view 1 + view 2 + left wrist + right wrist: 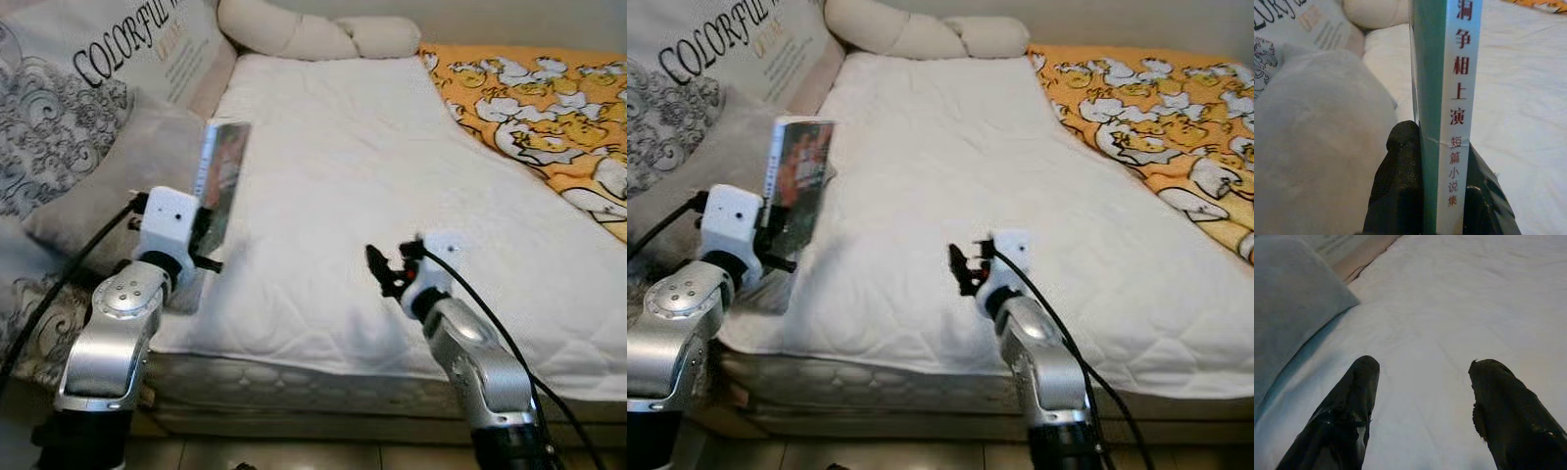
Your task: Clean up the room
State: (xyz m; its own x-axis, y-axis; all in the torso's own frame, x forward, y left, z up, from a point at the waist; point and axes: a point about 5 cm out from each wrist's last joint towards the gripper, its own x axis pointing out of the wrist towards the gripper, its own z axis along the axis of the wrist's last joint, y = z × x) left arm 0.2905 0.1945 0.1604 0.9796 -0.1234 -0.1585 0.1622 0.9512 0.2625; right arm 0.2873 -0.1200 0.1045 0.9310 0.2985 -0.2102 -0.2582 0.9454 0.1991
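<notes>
A white bed (372, 196) carries a cream pillow (313, 34) at its head, a yellow blanket (549, 108) alongside, and a grey cushion (118, 166) opposite.

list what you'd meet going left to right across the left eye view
grey pillow → left end effector holding the book → white mattress pad → right end effector → yellow duck-print blanket

Bright and soft all over, with the white bed (392, 196) almost glowing, a faint grey shadow under the right gripper (377, 266), a little fuzzy in the head views, dimmer and bluish in the right wrist view, blurry up close on the black fingers (1349, 406).
</notes>
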